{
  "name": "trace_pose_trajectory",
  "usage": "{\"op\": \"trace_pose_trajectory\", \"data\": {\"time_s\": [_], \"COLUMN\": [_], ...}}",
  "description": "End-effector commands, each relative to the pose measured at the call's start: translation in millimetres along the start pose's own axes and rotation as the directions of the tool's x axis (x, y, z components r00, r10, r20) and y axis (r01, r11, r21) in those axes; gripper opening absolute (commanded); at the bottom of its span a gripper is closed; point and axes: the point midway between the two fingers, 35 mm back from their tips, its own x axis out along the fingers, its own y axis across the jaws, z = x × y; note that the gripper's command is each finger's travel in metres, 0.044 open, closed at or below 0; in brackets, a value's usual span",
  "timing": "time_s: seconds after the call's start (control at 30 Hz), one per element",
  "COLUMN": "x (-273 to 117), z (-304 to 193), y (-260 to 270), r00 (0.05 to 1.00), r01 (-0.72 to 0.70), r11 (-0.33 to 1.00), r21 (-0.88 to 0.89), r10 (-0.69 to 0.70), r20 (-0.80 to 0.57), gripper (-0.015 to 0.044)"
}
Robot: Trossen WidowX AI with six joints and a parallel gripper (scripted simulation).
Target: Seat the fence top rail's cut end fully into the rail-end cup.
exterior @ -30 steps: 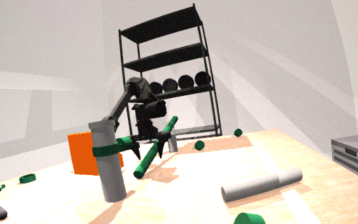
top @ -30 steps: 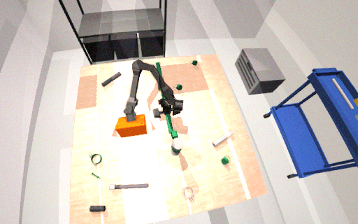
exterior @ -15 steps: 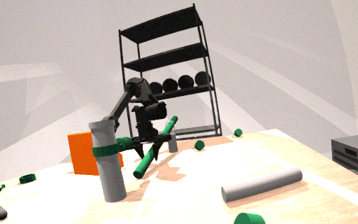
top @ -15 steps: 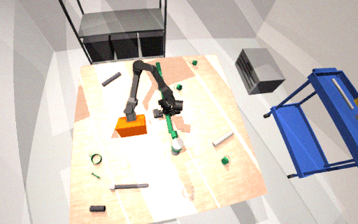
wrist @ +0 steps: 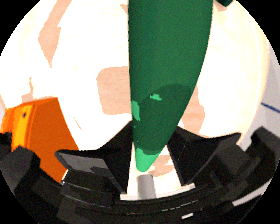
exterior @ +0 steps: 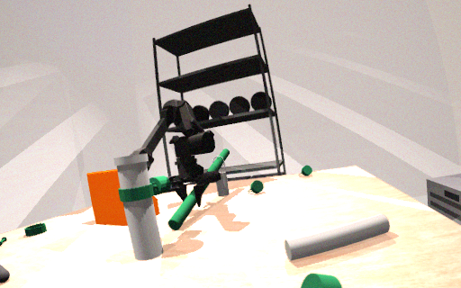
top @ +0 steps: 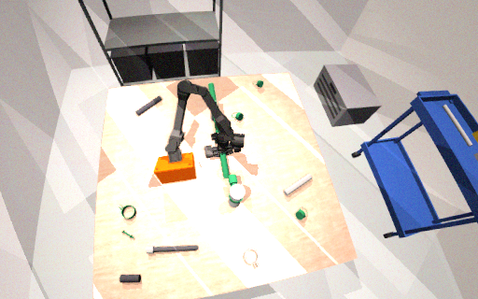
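Note:
The green rail (top: pixel 225 165) (exterior: pixel 183 213) (wrist: pixel 168 45) slants down toward the big grey post (exterior: pixel 146 234). Its near end hangs below and beside the green end cup (top: pixel 232 179) (exterior: pixel 160 183), outside it. The cup sticks out from the green brace band (exterior: pixel 136 193), high on the post below its pale cap (top: pixel 237 192) (exterior: pixel 131 159). The rail's far part passes through the thin loop cap above the short grey post (exterior: pixel 222 185). My gripper (top: pixel 223 151) (exterior: pixel 191 202) (wrist: pixel 145 121) points down with its fingers against both sides of the rail, shut on it.
The orange block (top: pixel 175 169) (exterior: pixel 107 198) (wrist: pixel 48 137) stands at the arm's base, left of the rail. A loose grey tube (top: pixel 298 185) (exterior: pixel 337 238) lies to the right. Green caps (top: pixel 239 116) (top: pixel 301 214) and a green ring (top: pixel 128 212) (exterior: pixel 35 229) lie apart.

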Motion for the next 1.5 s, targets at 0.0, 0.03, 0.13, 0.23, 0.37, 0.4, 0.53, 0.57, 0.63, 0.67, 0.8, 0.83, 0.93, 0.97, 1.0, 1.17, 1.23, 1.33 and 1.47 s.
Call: {"op": "trace_pose_trajectory", "data": {"time_s": [0.0, 0.03, 0.13, 0.23, 0.37, 0.4, 0.53, 0.57, 0.63, 0.67, 0.8, 0.83, 0.93, 0.97, 1.0, 1.17, 1.23, 1.33, 1.47], "x": [-1.0, -2.1, -5.0, -10.5, -30.0, -36.1, -61.9, -68.6, -77.2, -78.3, -74.8, -73.1, -71.4, -71.4, -71.4, -71.5, -71.9, -73.0, -75.2], "z": [0.4, 0.3, 0.0, -1.2, -4.8, -5.7, -8.4, -8.8, -9.3, -9.3, -8.3, -7.7, -7.2, -7.2, -7.2, -7.2, -7.4, -7.7, -8.4], "y": [0.9, 0.7, 0.0, -1.8, -6.9, -8.0, -10.9, -11.2, -11.3, -11.3, -11.2, -11.2, -11.2, -11.2, -11.2, -11.2, -11.2, -11.3, -11.5], "r00": [1.000, 1.000, 1.000, 1.000, 0.996, 0.993, 0.979, 0.974, 0.967, 0.966, 0.969, 0.971, 0.972, 0.972, 0.972, 0.972, 0.972, 0.972, 0.972], "r01": [-0.005, -0.005, -0.005, -0.004, -0.004, -0.005, -0.010, -0.011, -0.014, -0.014, -0.013, -0.013, -0.013, -0.013, -0.013, -0.013, -0.013, -0.013, -0.013], "r11": [1.000, 1.000, 1.000, 1.000, 1.000, 1.000, 1.000, 1.000, 0.999, 0.999, 0.999, 0.999, 0.999, 0.999, 0.999, 0.999, 0.999, 0.999, 0.999], "r21": [0.009, 0.009, 0.009, 0.004, -0.010, -0.014, -0.027, -0.029, -0.032, -0.032, -0.031, -0.030, -0.030, -0.030, -0.030, -0.030, -0.030, -0.030, -0.030], "r10": [0.005, 0.005, 0.005, 0.004, 0.003, 0.003, 0.004, 0.004, 0.005, 0.005, 0.005, 0.005, 0.006, 0.006, 0.006, 0.006, 0.006, 0.006, 0.006], "r20": [0.003, 0.003, 0.003, -0.019, -0.093, -0.115, -0.204, -0.226, -0.254, -0.257, -0.245, -0.239, -0.233, -0.233, -0.233, -0.233, -0.233, -0.233, -0.234], "gripper": [0.0077, 0.0051, 0.0000, 0.0000, 0.0000, 0.0000, 0.0000, 0.0000, 0.0000, 0.0000, 0.0000, 0.0000, 0.0000, 0.0000, 0.0000, 0.0000, 0.0000, 0.0000, 0.0000]}}
